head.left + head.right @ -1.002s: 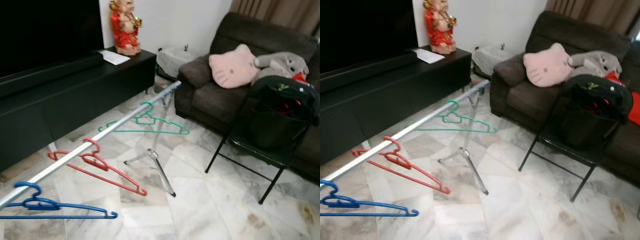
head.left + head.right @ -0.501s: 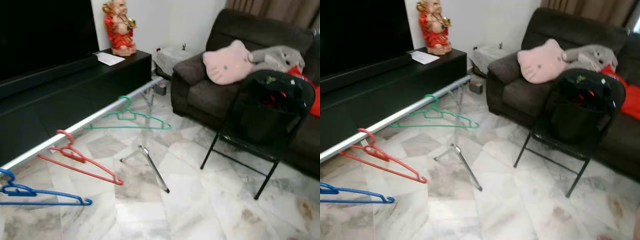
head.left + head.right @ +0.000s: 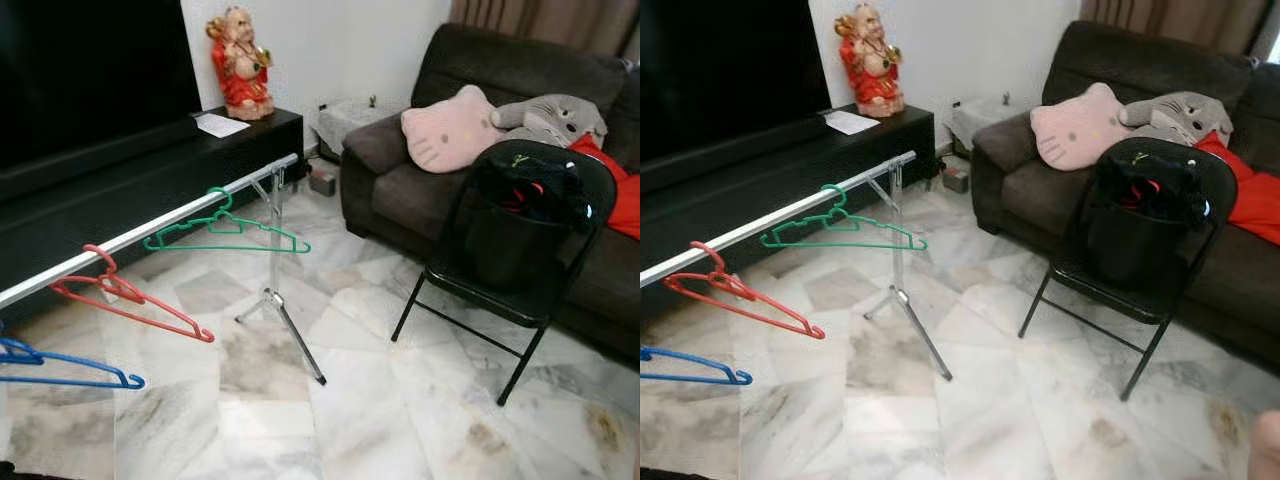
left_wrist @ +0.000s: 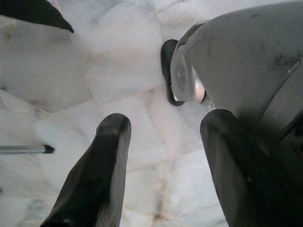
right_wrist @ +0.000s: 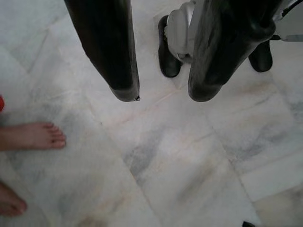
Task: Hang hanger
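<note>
Both grippers hang with fingers [image 4: 94, 179] spread, empty, while three thin plastic hangers [image 3: 226, 226] (light, springy, slick) likely want a hook-neck grasp.

Black folding chair [image 3: 505, 250] beside brown sofa [image 3: 420, 180]; marble floor [image 3: 380, 420].

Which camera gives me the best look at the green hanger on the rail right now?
The left eye view: the green hanger hangs whole on the silver rail, hook and bar both sharp. The right eye view shows the same hanger equally complete, a little more to the left. The wrist views look down at the marble floor.
</note>
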You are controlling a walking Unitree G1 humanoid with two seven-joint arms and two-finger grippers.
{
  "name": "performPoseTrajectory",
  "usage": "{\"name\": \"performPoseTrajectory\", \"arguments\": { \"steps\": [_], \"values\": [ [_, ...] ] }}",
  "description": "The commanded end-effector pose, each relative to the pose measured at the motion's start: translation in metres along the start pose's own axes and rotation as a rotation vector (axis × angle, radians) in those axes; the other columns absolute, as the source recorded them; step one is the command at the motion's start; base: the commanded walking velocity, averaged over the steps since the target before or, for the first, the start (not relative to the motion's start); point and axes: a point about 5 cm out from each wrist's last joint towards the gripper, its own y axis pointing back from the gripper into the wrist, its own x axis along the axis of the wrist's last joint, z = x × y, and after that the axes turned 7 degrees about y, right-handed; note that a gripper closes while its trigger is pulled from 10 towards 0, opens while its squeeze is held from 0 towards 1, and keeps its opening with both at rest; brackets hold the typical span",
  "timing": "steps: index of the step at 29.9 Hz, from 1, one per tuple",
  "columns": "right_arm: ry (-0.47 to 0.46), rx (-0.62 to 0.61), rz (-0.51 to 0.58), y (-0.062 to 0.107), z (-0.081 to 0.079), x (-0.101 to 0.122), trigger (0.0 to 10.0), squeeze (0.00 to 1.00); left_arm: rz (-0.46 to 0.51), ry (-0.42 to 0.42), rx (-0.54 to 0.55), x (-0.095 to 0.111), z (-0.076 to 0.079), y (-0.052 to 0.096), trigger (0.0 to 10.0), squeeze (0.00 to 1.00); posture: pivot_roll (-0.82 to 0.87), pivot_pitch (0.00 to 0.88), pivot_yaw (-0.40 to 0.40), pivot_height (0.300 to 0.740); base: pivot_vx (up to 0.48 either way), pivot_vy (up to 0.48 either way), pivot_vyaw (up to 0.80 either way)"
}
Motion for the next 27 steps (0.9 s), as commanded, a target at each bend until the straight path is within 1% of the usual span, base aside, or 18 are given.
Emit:
{"name": "performPoseTrajectory", "arguments": {
  "steps": [1, 16, 27],
  "values": [
    [-0.008, 0.015, 0.012, -0.0021, -0.0068, 0.0041, 10.0, 0.00, 0.022, 0.010, -0.042, 0.0058, 0.0096, -0.0012, 10.0, 0.00, 0.03, 0.000, -0.054, 0.740, 0.000, 0.000, 0.00],
    [-0.013, 0.003, 0.009, -0.0021, -0.0063, 0.0038, 10.0, 0.00, 0.025, 0.035, -0.051, 0.0059, 0.0103, -0.0011, 10.0, 0.00, 0.02, 0.000, -0.052, 0.740, 0.000, 0.000, 0.00],
    [-0.013, 0.007, 0.006, -0.0023, -0.0069, 0.0039, 10.0, 0.00, 0.026, 0.043, -0.052, 0.0062, 0.0103, -0.0011, 10.0, 0.00, 0.03, 0.000, -0.052, 0.740, 0.000, 0.000, -0.72]
  ]
}}
